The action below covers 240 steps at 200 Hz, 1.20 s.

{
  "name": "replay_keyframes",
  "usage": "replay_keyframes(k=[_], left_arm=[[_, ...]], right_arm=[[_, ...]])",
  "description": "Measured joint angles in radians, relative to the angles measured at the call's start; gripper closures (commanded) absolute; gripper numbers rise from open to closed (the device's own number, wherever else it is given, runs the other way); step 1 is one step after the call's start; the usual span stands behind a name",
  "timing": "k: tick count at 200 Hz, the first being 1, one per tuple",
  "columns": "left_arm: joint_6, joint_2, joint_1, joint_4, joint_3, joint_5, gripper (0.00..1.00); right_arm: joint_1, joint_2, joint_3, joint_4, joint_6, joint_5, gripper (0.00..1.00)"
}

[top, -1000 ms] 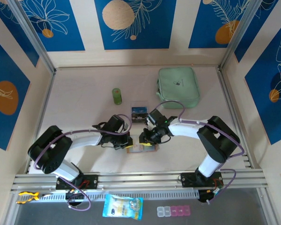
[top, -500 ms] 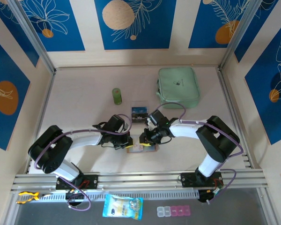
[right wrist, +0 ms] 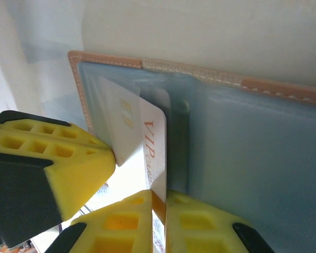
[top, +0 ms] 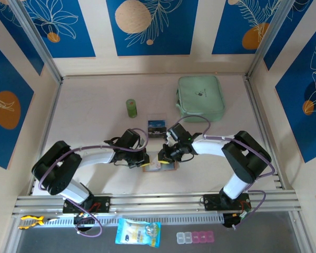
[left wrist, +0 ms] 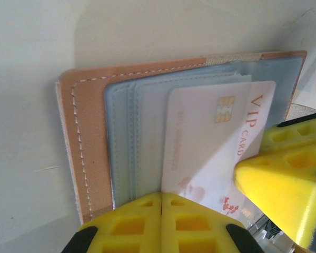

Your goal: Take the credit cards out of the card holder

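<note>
**Tan leather, opened flat on a pale table**

The card holder [left wrist: 89,132], white-stitched with smooth grey pockets, lies on the matte table [top: 95,132], walled by blue leaf-print panels [top: 147,26]. The right gripper [right wrist: 160,203] is closing on a glossy pinkish-white card [left wrist: 210,142] partway out of its pocket. The left gripper [left wrist: 161,203] sits closed at the holder's edge.

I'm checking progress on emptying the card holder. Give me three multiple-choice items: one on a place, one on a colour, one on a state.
1. Where is the dark blue card?
A. on the table, beyond the card holder
B. inside the card holder
C. under the card holder

2. What colour is the VIP card?
A. black
B. white
C. green

3. How is the VIP card held?
A. lying loose
B. fully tucked in
C. partly in a pocket, between the right gripper's closing fingers

Answers: A, the top view shows it lying apart; B, its face is white with reddish print; C, the jaws are closing on its edge.
</note>
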Motion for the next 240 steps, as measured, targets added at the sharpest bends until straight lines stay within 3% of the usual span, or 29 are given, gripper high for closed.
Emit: replay_keyframes(k=[240], left_arm=[[0.000, 0.001, 0.000, -0.007, 0.005, 0.000, 0.95]], right_arm=[[-0.040, -0.163, 0.081, -0.304, -0.162, 0.115, 0.91]])
